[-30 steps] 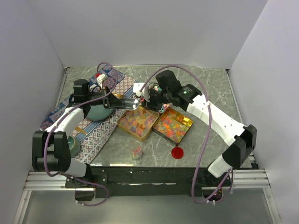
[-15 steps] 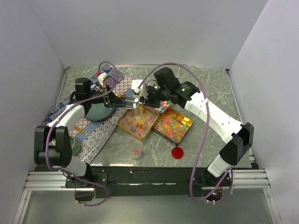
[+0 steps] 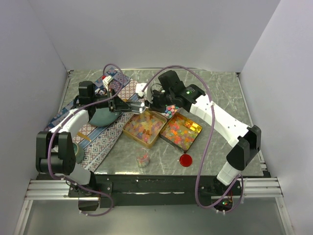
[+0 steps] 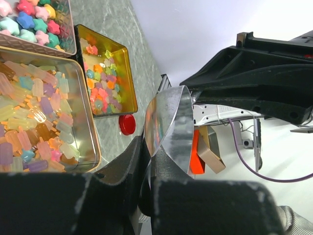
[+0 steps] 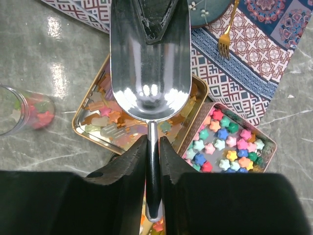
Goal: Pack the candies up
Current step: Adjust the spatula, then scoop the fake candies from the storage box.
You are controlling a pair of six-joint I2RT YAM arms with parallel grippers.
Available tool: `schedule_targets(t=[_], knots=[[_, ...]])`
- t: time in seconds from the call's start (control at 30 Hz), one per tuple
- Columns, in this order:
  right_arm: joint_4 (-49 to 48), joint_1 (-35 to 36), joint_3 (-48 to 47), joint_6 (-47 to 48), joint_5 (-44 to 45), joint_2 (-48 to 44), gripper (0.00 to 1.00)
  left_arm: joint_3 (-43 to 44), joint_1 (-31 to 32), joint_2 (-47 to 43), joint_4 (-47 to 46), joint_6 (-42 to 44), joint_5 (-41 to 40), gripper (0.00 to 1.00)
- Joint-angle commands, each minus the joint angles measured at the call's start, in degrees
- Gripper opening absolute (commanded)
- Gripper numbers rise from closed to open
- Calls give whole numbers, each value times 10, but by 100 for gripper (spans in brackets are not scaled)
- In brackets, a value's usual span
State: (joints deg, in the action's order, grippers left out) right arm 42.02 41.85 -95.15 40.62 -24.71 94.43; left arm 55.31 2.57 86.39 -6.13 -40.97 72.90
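A metal scoop point(image 5: 150, 73) hangs over the tins, held at both ends. My right gripper point(image 5: 152, 142) is shut on its thin handle. My left gripper point(image 4: 149, 147) is shut on the front rim of the scoop point(image 4: 168, 122); its black tip shows at the top of the right wrist view. Seen from above, the scoop point(image 3: 134, 106) bridges the left gripper point(image 3: 122, 104) and the right gripper point(image 3: 148, 104). Below lie the candies: translucent ones point(image 3: 144, 127) in a gold tin, orange-red-yellow ones point(image 3: 181, 131) in another, and pastel stars point(image 5: 230, 142) in a third.
A small glass jar point(image 3: 143, 159) with a few candies stands near the front edge, and a red disc point(image 3: 186, 159) lies to its right. A patterned cloth point(image 3: 105, 139) on the left carries a teal dish point(image 3: 100, 117) and a gold fork point(image 5: 226, 41). A tape roll point(image 3: 76, 152) sits front left.
My right gripper has moved a little left and its jaws have closed onto the scoop's handle. The left gripper has kept its hold on the scoop's rim.
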Motion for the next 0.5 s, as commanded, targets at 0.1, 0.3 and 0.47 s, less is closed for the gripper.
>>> schedule_targets(t=[0.1, 0.3, 0.47], knots=[[0, 1, -43, -10, -18, -8, 1, 34, 0, 12, 10, 22, 3, 2], [147, -4, -61, 111, 13, 8, 0, 114, -23, -10, 182, 152, -123, 76], [242, -6, -10, 254, 131, 15, 0, 128, -61, -49, 275, 183, -331, 92]])
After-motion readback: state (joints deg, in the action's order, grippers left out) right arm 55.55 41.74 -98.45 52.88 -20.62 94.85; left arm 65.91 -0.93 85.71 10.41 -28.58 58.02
